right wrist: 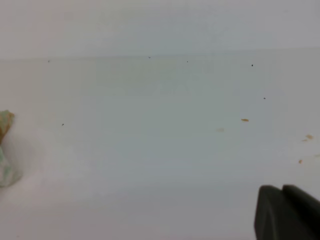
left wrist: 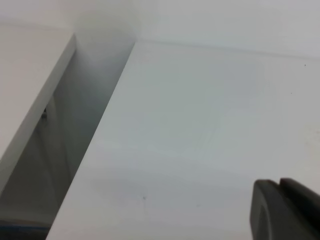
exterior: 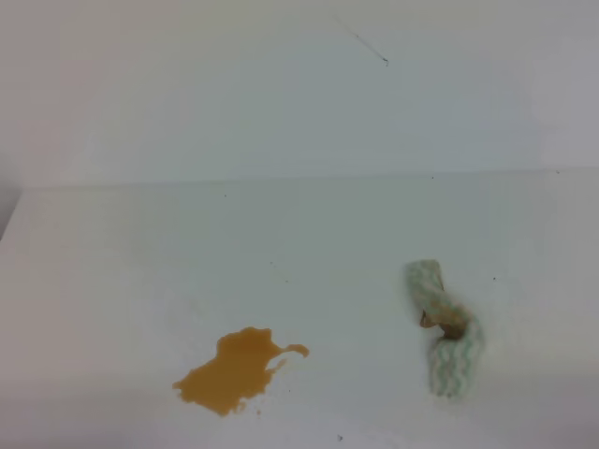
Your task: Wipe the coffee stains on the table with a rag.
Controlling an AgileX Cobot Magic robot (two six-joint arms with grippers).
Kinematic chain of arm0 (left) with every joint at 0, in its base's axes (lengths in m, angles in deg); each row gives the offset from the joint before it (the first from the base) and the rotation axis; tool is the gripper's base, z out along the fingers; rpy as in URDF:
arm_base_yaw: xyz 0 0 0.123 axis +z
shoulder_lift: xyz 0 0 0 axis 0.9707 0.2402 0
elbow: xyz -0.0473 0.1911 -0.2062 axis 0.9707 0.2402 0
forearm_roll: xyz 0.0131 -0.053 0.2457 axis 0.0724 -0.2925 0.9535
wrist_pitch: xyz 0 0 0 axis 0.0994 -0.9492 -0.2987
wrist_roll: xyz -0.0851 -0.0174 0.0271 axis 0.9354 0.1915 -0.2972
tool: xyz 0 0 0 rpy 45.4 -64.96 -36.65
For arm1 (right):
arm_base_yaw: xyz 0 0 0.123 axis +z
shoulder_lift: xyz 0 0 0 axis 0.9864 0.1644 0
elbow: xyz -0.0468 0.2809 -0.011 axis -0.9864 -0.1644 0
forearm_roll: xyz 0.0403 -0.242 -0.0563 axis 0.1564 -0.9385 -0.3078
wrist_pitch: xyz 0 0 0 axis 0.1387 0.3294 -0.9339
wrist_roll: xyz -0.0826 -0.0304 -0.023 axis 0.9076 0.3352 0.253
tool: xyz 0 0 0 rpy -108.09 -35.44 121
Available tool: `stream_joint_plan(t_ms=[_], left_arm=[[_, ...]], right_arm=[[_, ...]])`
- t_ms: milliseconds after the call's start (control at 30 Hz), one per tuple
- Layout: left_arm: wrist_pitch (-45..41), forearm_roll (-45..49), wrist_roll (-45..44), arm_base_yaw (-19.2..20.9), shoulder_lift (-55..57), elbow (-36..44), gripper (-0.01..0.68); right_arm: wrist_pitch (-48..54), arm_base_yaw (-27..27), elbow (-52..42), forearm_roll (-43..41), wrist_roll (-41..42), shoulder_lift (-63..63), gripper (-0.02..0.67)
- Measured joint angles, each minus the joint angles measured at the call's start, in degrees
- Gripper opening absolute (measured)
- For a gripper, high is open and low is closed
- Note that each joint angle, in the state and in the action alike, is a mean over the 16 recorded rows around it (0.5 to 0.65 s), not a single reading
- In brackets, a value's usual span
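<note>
An orange-brown coffee stain (exterior: 239, 369) lies on the white table (exterior: 131, 271) at the front, left of centre. The rag (exterior: 447, 327), a bunched white cloth with a pale green wave pattern and a brown patch, rests to its right, apart from it. Neither gripper shows in the exterior high view. The right wrist view catches the rag's end (right wrist: 5, 157) at the far left, small tan specks (right wrist: 244, 120) on the table, and my right gripper (right wrist: 281, 189) at the bottom right, shut and empty. My left gripper (left wrist: 279, 182) has its fingers together over bare table (left wrist: 200, 125), holding nothing.
The white wall (exterior: 281, 94) rises behind the table. In the left wrist view the table's left edge drops into a dark gap (left wrist: 65, 150), with another white surface (left wrist: 25, 90) beyond it. A few tiny dark specks dot the tabletop.
</note>
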Motion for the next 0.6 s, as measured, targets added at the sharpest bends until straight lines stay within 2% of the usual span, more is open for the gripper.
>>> stream_joint_plan(t_ms=[600], left_arm=[[0.0,0.0,0.0,0.0,0.0,0.0,0.001]], right_arm=[[-0.1,0.0,-0.5,0.0,0.0,0.0,-0.003]])
